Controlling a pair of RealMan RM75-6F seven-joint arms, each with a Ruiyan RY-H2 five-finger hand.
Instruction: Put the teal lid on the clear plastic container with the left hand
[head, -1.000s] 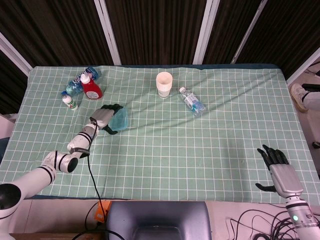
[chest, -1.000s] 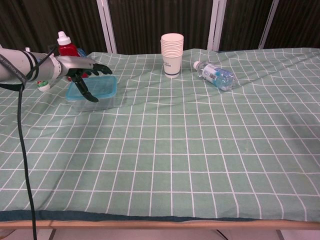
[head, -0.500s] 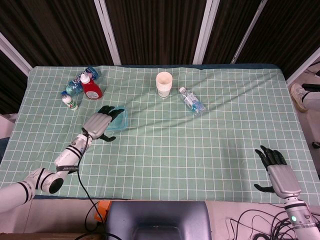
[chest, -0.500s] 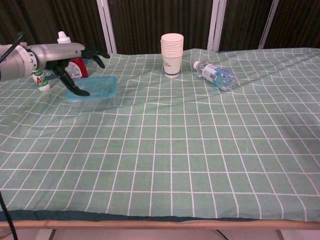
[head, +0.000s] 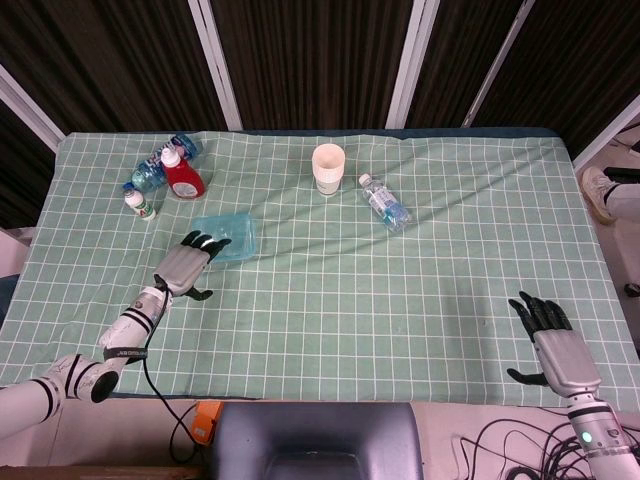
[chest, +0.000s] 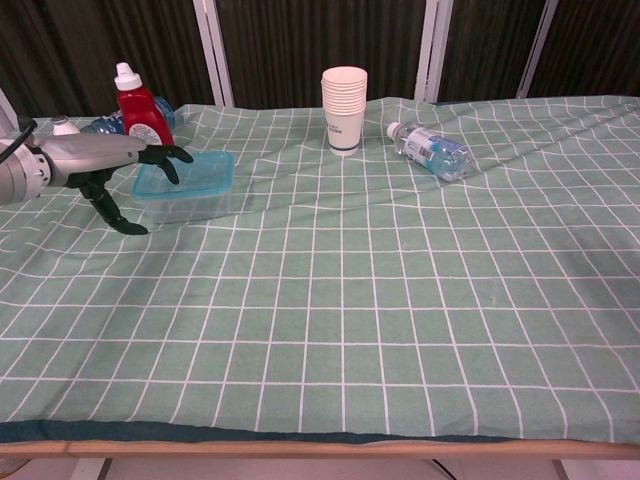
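The teal lid (head: 226, 235) (chest: 187, 172) lies on top of the clear plastic container (chest: 190, 203), left of the table's middle. My left hand (head: 187, 264) (chest: 112, 168) hovers just in front of and to the left of the container, fingers spread, holding nothing and apart from the lid. My right hand (head: 553, 341) hovers near the table's front right corner with its fingers spread and nothing in them; the chest view does not show it.
A red bottle (head: 182, 174) (chest: 136, 109), a small white bottle (head: 139, 203) and a lying blue bottle (head: 158, 165) cluster at the back left. A stack of paper cups (head: 328, 167) (chest: 343, 109) and a lying water bottle (head: 384, 203) (chest: 431, 149) sit at the back middle.
My left hand has drawn back toward the table's front left, still at the container's edge. The lid stays on the container. The right hand barely moved.
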